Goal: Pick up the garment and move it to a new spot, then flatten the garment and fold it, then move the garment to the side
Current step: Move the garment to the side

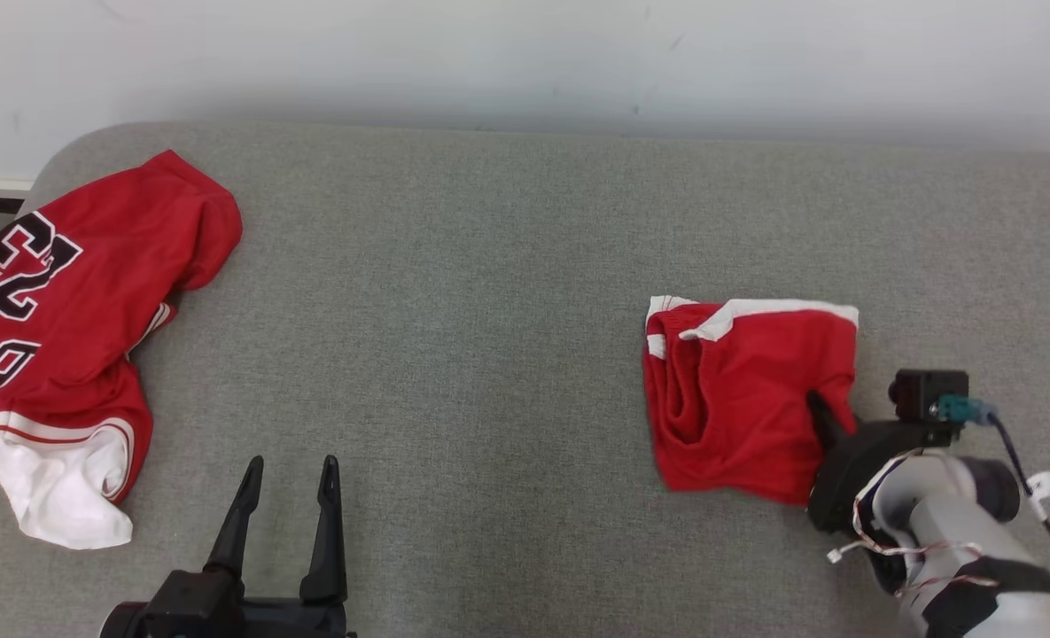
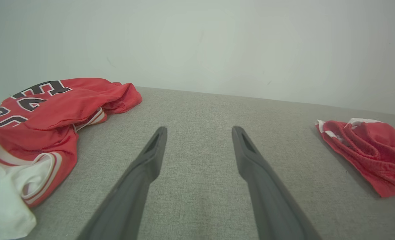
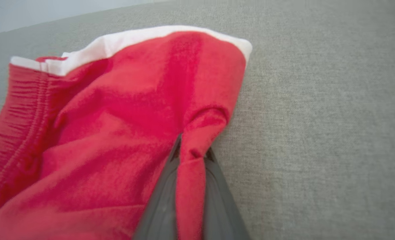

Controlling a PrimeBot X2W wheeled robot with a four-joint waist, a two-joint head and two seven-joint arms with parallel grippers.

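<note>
Red shorts (image 3: 134, 116) are pinched at a fold by the right tool (image 3: 193, 150), while the left tool (image 2: 199, 133) is held open.

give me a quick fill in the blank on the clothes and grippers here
1. The right gripper has its jaws ____ on a fold of the red shorts.
2. The left gripper hovers with its jaws ____ over the grey surface.
3. The numbered jersey lies on the robot's ____ side.
Missing words: shut, open, left.
</note>
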